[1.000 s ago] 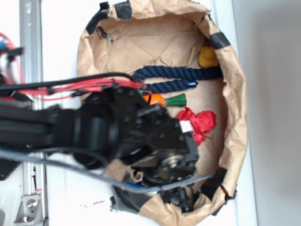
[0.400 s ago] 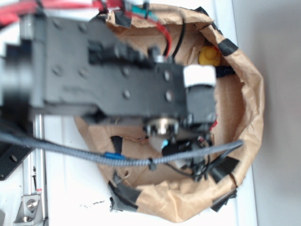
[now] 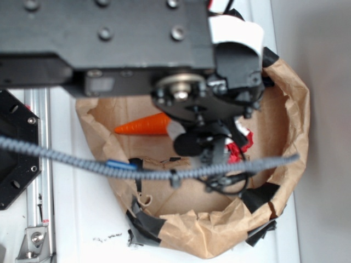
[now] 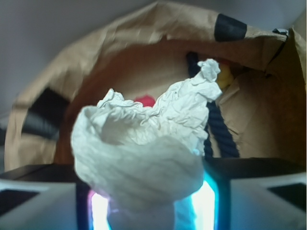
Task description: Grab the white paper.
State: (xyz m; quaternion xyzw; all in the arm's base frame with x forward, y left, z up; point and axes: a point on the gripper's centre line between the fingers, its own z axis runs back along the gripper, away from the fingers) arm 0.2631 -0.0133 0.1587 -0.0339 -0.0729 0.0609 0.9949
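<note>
Bag (image 3: 285,126) of brown paper lay beneath us, orange carrot (image 3: 145,125) on its floor. Between our gripper (image 4: 152,211) fingers, narrowed on it, sat the white paper (image 4: 144,153), above the bag; we judged the thin tissue could tear or slip out.

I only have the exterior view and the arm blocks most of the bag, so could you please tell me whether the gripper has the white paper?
Observer: Yes. In the wrist view the white paper sits pinched between the fingers, bulging above them.
Operator: Thank you. Is it lifted off the bag floor?
Observer: It seems so; the brown paper bag wall shows behind the wad, out of focus and apart from it.
Operator: Is anything else caught with it?
Observer: Not that I can see. The dark blue rope lies behind it, deeper in the bag.
</note>
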